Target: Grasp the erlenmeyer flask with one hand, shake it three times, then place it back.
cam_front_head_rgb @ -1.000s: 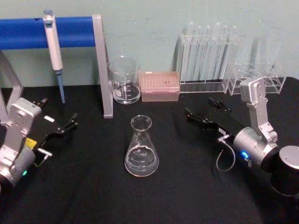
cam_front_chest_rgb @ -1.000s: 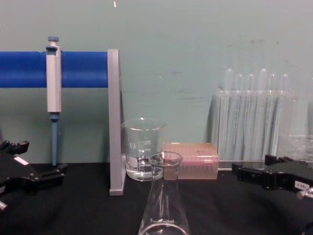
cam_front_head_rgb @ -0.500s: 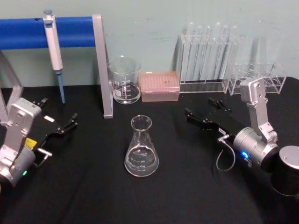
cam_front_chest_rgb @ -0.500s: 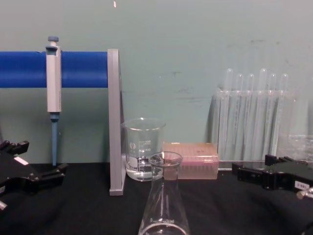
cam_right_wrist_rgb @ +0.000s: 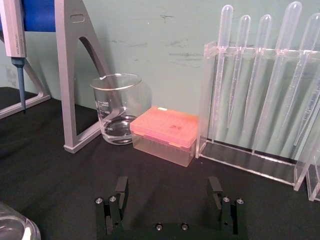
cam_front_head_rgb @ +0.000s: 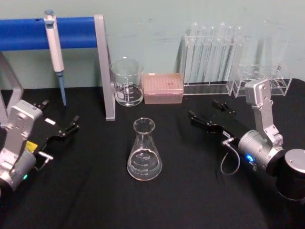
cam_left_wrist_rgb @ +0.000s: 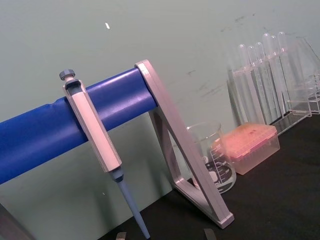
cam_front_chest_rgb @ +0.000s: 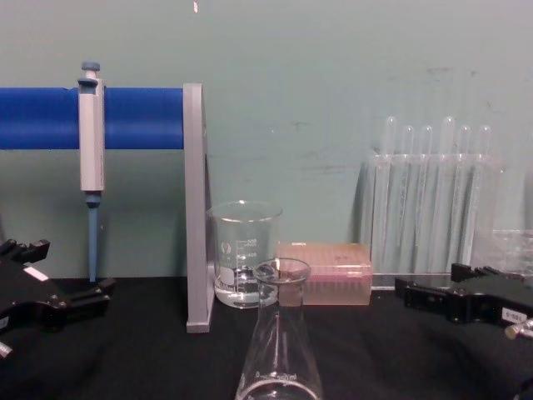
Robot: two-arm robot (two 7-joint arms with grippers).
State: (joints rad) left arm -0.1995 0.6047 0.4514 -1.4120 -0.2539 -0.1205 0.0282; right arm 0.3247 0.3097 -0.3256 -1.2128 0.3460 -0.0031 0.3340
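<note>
Standing upright on the black surface (cam_front_head_rgb: 86, 191), the erlenmeyer flask (cam_front_head_rgb: 144, 151) was in the middle, in front of the beaker (cam_front_head_rgb: 127, 82). The right claw (cam_front_head_rgb: 210, 117) was spread wide and held nothing, well apart from the flask. It should slide in level and pinch the thin neck gently. The left claw (cam_front_head_rgb: 61, 123), also spread, waited far off.

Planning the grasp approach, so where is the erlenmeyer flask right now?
In the head view the erlenmeyer flask stands upright on the black table, near its middle, in front of the beaker, between the open left gripper and right gripper, touching neither.
</note>
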